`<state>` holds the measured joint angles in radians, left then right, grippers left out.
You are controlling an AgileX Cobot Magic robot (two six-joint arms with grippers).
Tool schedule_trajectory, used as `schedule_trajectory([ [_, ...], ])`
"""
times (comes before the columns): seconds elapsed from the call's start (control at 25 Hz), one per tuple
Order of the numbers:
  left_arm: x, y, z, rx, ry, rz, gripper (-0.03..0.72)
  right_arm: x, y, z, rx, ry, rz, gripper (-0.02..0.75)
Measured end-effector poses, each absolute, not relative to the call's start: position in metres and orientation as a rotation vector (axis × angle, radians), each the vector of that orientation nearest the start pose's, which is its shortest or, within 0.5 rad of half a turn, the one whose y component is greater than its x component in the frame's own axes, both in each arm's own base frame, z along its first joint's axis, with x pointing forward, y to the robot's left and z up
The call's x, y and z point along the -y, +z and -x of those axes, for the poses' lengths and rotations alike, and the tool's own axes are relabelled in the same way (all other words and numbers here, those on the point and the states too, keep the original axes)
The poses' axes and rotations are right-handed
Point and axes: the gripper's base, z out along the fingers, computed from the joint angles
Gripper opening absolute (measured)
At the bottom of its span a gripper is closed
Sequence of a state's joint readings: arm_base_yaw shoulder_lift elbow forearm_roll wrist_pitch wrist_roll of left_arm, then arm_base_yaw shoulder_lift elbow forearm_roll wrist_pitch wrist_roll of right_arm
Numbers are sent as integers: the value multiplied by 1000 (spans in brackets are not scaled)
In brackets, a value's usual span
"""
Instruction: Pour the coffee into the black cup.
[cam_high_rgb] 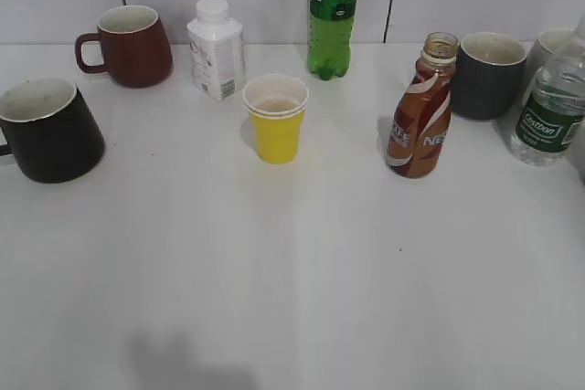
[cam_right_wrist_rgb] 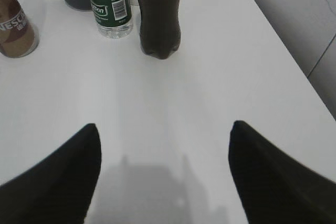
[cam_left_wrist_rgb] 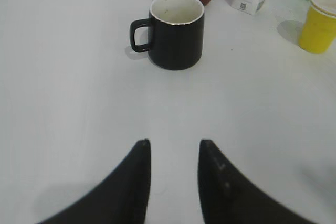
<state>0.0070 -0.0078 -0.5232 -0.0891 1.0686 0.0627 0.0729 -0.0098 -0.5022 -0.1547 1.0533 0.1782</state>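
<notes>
Left gripper [cam_left_wrist_rgb: 173, 148] high over table [cam_left_wrist_rgb: 68, 103], jaws narrowly parted, nothing between — aimed at black cup [cam_left_wrist_rgb: 176, 32] ahead, well apart. Right gripper [cam_right_wrist_rgb: 164, 129] spread wide, empty, over bare tabletop. Only right wrist view shows cola bottle [cam_right_wrist_rgb: 159, 17]; neither gripper visible in exterior view. Coffee bottle [cam_high_rgb: 420, 111] upright, uncapped, brown, right of yellow cup [cam_high_rgb: 275, 119]. Black cup at far left, empty, white inside.

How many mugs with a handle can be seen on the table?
3: a black mug at far left, a dark red mug behind it, a dark grey mug back right; another may be hidden at the right edge.
</notes>
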Motion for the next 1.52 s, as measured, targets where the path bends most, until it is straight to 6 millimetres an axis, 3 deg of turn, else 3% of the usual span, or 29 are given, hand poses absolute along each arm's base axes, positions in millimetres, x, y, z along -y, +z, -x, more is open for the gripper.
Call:
schedule_trajectory([
  [0.64,7,284,9,-2013,-62,-62,238,13,279,6,-2012,-25,-114,588],
  [0.84,6,305,6,-1850,-55,-51,238,13,279,6,-2012,-25,-114,588],
  [1.28,1,344,-57,-1620,12,-28,239,13,279,6,-2012,-25,-114,588],
  [1.44,-1,339,-90,-1613,54,-45,239,13,279,6,-2012,-25,-114,588],
  [1.52,-1,322,-106,-1607,54,-45,239,13,279,6,-2012,-25,-114,588],
])
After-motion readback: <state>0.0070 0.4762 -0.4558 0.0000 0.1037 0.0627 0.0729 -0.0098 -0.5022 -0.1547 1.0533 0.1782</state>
